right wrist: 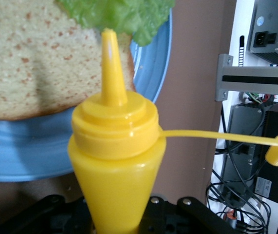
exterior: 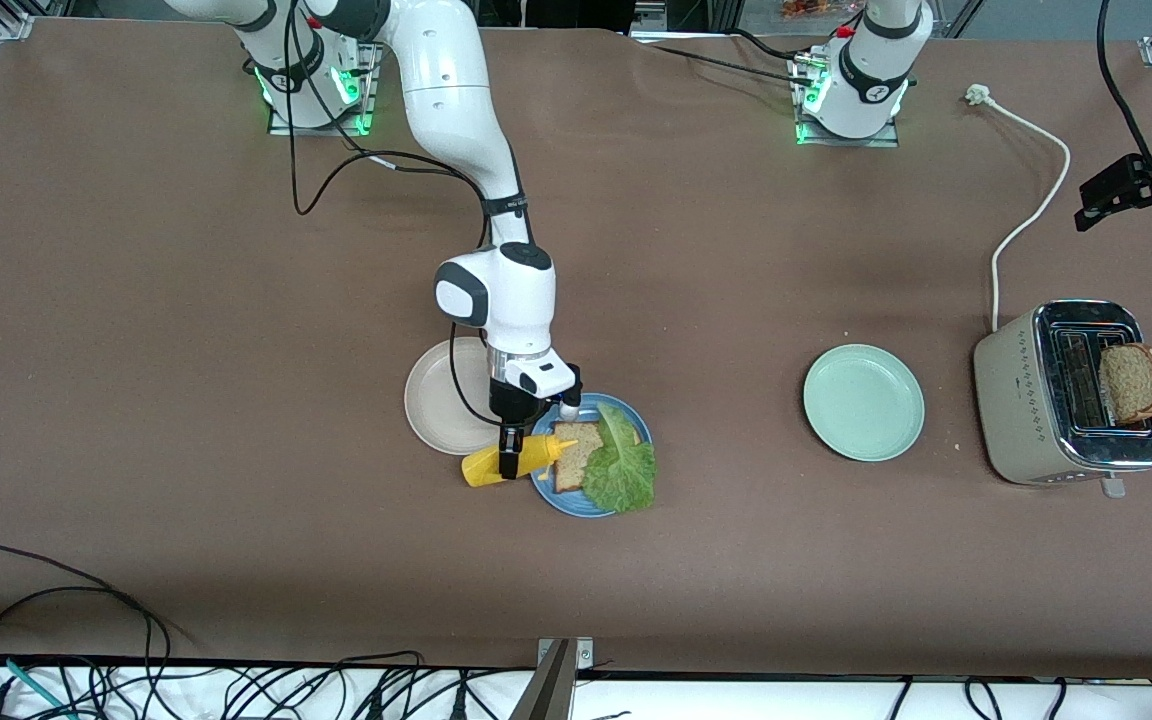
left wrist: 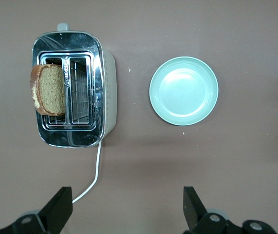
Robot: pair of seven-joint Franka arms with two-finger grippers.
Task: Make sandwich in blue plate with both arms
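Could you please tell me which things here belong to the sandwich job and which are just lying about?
Job: blue plate, bread slice, lettuce, yellow sauce bottle in the right hand, toaster slice, left hand.
Lying about: beige plate, mint plate.

White arms (exterior: 456, 100), dark grey joint bands, black cables, black tools.

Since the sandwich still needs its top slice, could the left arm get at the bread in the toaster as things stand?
Probably yes: the left hand hangs open over the table beside the toaster, holding nothing, and the bread slice stands up out of its slot with nothing over it.
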